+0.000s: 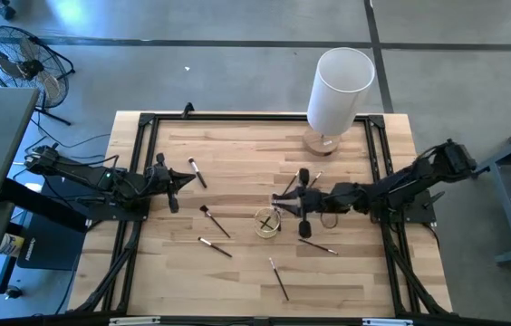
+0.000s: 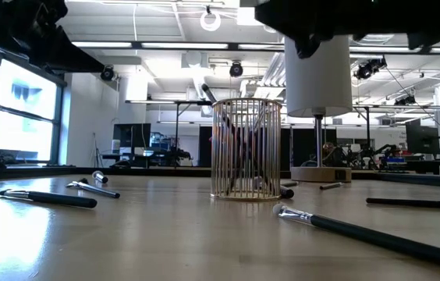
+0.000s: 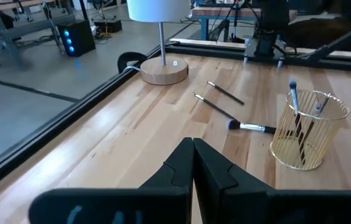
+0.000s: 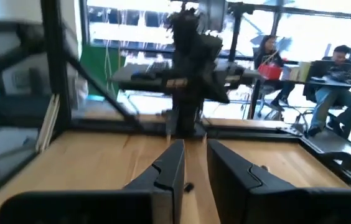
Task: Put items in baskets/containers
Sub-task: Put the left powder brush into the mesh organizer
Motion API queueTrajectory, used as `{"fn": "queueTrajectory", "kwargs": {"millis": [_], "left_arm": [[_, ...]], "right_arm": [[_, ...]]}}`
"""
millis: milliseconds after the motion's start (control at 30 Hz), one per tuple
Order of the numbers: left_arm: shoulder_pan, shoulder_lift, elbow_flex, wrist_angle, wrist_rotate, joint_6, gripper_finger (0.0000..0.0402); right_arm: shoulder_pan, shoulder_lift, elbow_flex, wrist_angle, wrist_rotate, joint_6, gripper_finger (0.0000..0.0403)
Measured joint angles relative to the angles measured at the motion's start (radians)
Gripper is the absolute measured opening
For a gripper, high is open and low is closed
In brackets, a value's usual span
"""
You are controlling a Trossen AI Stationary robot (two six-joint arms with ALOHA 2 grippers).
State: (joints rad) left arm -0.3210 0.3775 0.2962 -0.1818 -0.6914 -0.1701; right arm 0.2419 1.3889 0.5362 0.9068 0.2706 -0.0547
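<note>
Closest to the low camera lies one brush (image 2: 353,231), a dark handle with a small pale tuft, flat on the tabletop (image 1: 355,272). It looks light, thin and stiff. On smooth wood it will likely roll or skid under a careless touch. The safest hold is across the middle of the handle, away from the soft bristles, which could bend or splay if pinched.

The right hand (image 1: 282,203) hangs above the tabletop at the end of an arm stretched low and nearly level. Its fingers (image 4: 166,177) stand slightly apart, with nothing visible between them. The cup (image 1: 266,223) sits just beside and below the fingertips. It is a small ribbed see-through holder that already has several brushes standing tilted inside. The cup looks light and easy to tip, so anything dropped in should go down near upright and not push on the rim.

Loose brushes lie around this hand. One (image 1: 317,245) is near its wrist side, another (image 1: 278,278) lies farther off past the cup, and two (image 1: 215,220) lie beyond the cup toward the other arm.

The left hand (image 1: 181,181) waits well apart from the cup, fingers pressed together and empty, with one more brush (image 1: 197,172) just ahead of its tip.
</note>
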Motion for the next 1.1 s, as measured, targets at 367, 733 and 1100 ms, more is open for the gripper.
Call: {"fn": "queueTrajectory", "kwargs": {"millis": [367,733,1100], "left_arm": [[0.000,0.001,0.000,0.132,-0.090,-0.165,0.0000],[0.001,0.235,0.003,0.391,-0.133,-0.196,0.0000],[0.084,0.504,0.354,0.020,-0.309,-0.420,0.0000]], "right_arm": [[0.022,-0.412,0.000,-0.771,0.117,0.459,0.0005],[0.021,-0.473,-0.015,-1.303,0.011,0.880,0.0003],[0.021,-0.473,-0.095,-1.283,-0.069,0.978,0.0001]]}}
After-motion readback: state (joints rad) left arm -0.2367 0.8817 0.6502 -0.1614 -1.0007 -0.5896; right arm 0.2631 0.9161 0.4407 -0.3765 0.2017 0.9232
